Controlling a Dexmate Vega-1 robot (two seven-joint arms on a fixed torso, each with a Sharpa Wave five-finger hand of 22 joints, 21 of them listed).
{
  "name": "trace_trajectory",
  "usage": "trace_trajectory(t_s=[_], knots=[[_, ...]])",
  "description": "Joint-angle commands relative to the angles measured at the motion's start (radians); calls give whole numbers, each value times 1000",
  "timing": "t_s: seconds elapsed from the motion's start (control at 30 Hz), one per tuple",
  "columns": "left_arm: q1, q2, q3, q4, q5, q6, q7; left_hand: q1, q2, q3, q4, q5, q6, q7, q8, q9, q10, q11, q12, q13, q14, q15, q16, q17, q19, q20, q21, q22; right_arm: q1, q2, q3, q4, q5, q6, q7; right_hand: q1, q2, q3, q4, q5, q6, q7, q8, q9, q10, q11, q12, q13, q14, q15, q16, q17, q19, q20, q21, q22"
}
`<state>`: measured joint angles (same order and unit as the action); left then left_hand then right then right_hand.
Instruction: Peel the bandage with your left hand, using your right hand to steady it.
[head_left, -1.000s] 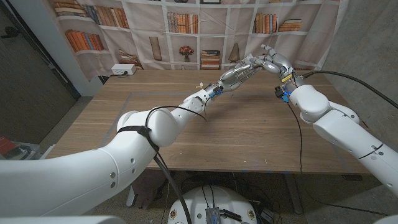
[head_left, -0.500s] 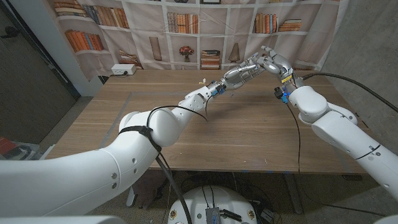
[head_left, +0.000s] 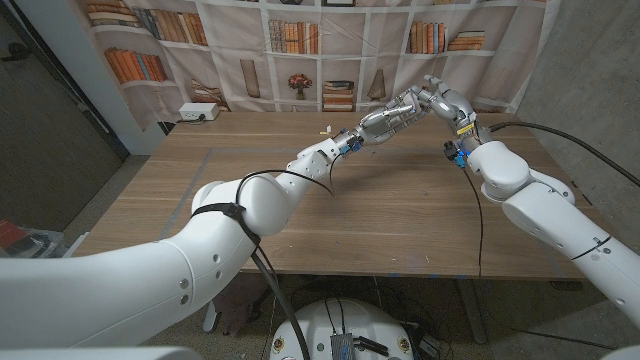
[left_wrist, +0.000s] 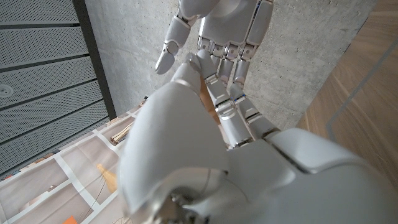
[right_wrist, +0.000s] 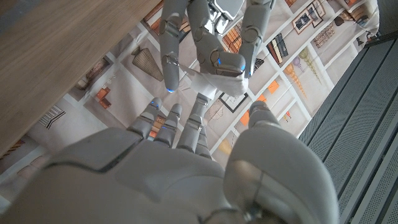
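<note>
Above the table's (head_left: 250, 200) far right, left hand (head_left: 392, 113) and right hand (head_left: 440, 100) pinch a flimsy bandage (left_wrist: 206, 99); peel from its loose edge.

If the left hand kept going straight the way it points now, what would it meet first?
Most likely the right hand: the left hand reaches fingers-first toward it above the table, and their fingers already look close or touching, though depth is unclear.

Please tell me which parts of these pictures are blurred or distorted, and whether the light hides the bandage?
Head view: sharp, evenly lit, wide-angle bending at the edges; both hands meet far off, left hand and right hand, too small to show the bandage. Left wrist view: the near hand is blurred; a tan strip shows between the fingers. Right wrist view: the near hand is soft, the backdrop sharper.
</note>
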<state>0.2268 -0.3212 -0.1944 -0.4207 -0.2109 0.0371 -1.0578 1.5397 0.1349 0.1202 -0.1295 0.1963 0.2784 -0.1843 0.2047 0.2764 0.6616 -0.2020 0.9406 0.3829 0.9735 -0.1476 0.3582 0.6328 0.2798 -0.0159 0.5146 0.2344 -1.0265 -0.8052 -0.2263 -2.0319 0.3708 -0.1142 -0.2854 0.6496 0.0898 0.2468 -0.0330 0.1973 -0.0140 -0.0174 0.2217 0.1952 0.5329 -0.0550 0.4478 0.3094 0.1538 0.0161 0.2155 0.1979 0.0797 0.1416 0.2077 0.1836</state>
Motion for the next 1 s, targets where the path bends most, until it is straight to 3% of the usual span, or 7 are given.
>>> trace_trajectory(t_s=[0.03, 0.2, 0.23, 0.33, 0.47, 0.57, 1.0], knots=[[0, 0, -14, -4, 17, -8, 14, 4, 3, -6, -1, 4, -2, 4, -4, 4, -5, -3, 9, 2, 5, -94, -3, 4, -6, 6, 9, 5, -1, 7, 4, 16, -1, 34, 1, 47, 48, 56, -36, 54, 26, -3, 2, 2, 34, -5, 11, 6, 21, -13, -2, -6, 3, -8, 0, 5], [-1, -4, -20, -4, 26, -10, 20, 5, 3, -6, -1, 4, 1, 3, -2, 4, -5, -3, 11, 4, 4, -94, -5, 5, -8, 7, 10, 4, 4, 1, 2, 7, -11, 12, -9, 102, 54, 98, -87, 109, 33, 9, 1, 2, 50, -6, 11, 7, 33, -11, -5, -12, 17, 6, 4, 4], [-2, -4, -19, -4, 31, -8, 23, 5, 4, -6, -1, 4, 2, 3, -2, 4, -5, -3, 11, 4, 4, -94, -6, 5, -9, 7, 10, 4, 4, 2, 2, 8, -10, 13, -7, 128, 52, 114, -111, 129, 34, 7, 1, 2, 53, -10, 9, 7, 35, -15, -7, -14, 22, 2, 5, 3], [-3, -4, -19, -4, 38, -6, 26, 5, 4, -6, -1, 4, 2, 2, -2, 4, -5, -3, 12, 4, 5, -94, -5, 7, -10, 7, 11, 4, 2, 2, 4, 10, -9, 19, -6, 159, 47, 134, -135, 153, 38, 5, 1, 2, 58, -21, 7, 8, 41, -24, -9, -16, 28, 0, 6, 3], [-5, -4, -20, -4, 42, -7, 22, 5, 5, -6, -1, 4, 4, 0, -1, 5, -6, -3, 13, 5, 5, -94, -6, 7, -11, 7, 12, 4, -3, -1, 8, 8, -11, 18, -8, 170, 46, 141, -140, 161, 40, 2, 1, 2, 57, -25, 5, 8, 43, -26, -9, -16, 30, -4, 6, 3], [-7, -5, -19, -4, 48, -6, 27, 5, 5, -6, -1, 3, 5, -1, -1, 5, -7, -3, 13, 5, 5, -94, -7, 7, -12, 7, 13, 4, -6, -2, 10, 7, -8, 19, -6, 202, 51, 163, -151, 180, 42, -3, 0, 2, 60, -29, 2, 8, 47, -34, -10, -17, 34, -10, 6, 3], [-9, -3, -17, -4, 57, -10, 14, 4, 6, -7, 0, 3, 9, -1, 0, 5, -9, -3, 15, 4, 5, -94, -10, 11, -14, 6, 17, 4, -11, -7, 12, -6, -16, 3, -16, 275, 42, 200, -161, 209, 52, -17, 1, 2, 64, -52, -3, 9, 55, -57, -15, -20, 43, -26, 7, 2]])
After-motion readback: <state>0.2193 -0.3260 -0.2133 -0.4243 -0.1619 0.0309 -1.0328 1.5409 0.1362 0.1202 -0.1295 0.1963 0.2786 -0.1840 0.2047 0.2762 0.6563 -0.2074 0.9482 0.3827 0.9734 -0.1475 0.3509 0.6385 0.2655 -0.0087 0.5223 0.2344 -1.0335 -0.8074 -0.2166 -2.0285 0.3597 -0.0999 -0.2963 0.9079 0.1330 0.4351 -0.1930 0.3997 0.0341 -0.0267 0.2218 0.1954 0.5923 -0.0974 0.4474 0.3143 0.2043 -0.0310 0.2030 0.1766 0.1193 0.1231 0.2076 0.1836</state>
